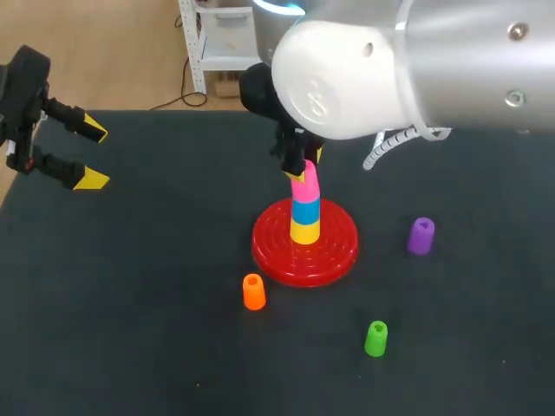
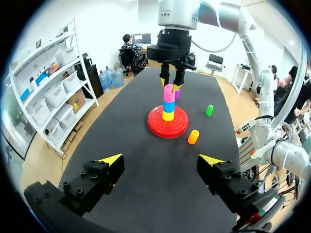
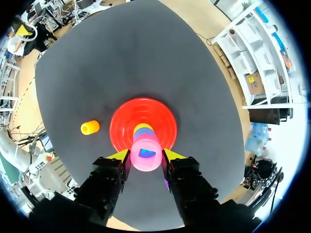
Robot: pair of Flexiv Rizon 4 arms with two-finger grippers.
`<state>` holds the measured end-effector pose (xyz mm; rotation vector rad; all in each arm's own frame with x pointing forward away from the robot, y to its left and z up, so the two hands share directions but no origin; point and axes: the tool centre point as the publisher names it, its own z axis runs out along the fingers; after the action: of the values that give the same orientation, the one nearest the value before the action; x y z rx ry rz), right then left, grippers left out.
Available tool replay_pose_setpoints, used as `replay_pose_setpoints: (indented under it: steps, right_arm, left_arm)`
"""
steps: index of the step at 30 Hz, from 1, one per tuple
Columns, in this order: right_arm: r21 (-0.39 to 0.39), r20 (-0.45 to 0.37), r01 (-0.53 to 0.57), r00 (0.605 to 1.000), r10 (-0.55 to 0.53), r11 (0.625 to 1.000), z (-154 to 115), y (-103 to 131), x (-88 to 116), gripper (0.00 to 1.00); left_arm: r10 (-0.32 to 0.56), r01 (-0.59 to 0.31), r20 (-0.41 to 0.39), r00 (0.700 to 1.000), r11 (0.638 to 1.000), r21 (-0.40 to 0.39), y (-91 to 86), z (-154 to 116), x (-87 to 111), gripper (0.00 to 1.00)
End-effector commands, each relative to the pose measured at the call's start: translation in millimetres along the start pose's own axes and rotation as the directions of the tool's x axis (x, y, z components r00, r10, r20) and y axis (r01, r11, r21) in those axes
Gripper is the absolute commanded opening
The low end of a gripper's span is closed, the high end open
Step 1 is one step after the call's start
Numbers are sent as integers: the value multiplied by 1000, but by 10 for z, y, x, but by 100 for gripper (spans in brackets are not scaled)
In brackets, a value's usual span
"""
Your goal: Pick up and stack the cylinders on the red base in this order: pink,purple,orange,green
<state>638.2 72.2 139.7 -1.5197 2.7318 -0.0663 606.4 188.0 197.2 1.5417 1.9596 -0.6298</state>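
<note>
The red base stands mid-table with a yellow cylinder and a blue one stacked on it. On top sits the pink cylinder, tilted slightly, with my right gripper shut on it from above. In the right wrist view its yellow tips press both sides of the pink cylinder over the base. The purple cylinder, orange cylinder and green cylinder stand loose on the table. My left gripper hangs open at the far left, holding nothing.
The table is a dark mat. The purple cylinder stands to the right of the base; the orange and green ones stand in front of it. My right arm's large white joint covers the back right of the head view.
</note>
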Motion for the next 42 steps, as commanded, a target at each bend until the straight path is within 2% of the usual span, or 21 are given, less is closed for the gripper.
replay_pose_setpoints:
  steps: [1, 12, 17, 18, 20, 21, 27, 31, 36, 42]
  right_arm:
    - [0, 18, -8, 1000, 8, 1000, 52, -16, 52, 0]
    - [-26, 16, -27, 999, 28, 999, 208, 10, 211, 0]
    - [-24, 16, -20, 1000, 20, 1000, 210, 42, 189, 0]
    - [-19, 23, -18, 1000, 19, 1000, 196, 42, 180, 5]
    - [3, 48, -7, 999, 7, 1000, 115, 51, 139, 84]
    - [8, 57, -4, 998, 3, 1000, 85, 55, 129, 100]
    - [55, 146, -2, 989, -6, 998, -245, 24, 32, 100]
    - [90, 184, -5, 983, -12, 996, -448, -4, 64, 100]
    - [129, 180, -44, 983, 20, 991, -519, -99, 257, 100]
    - [125, 116, -130, 986, 116, 984, -330, -263, 659, 100]
  left_arm:
    - [3, -3, 5, 1000, 1000, -1, 0, 3, 17, 100]
    - [3, -3, 5, 1000, 1000, -1, 0, 3, 17, 100]
    - [3, -3, 5, 1000, 1000, -1, 0, 3, 17, 100]
    - [3, -3, 5, 1000, 1000, -1, 0, 3, 17, 100]
    - [3, -3, 5, 1000, 1000, -1, 0, 3, 17, 100]
    - [3, -3, 5, 1000, 1000, -1, 0, 3, 17, 100]
    - [3, -3, 5, 1000, 1000, -1, 0, 3, 17, 100]
    - [3, -3, 5, 1000, 1000, -1, 0, 3, 17, 100]
    - [3, -3, 5, 1000, 1000, -1, 0, 3, 17, 100]
    - [3, -3, 5, 1000, 1000, -1, 0, 3, 17, 100]
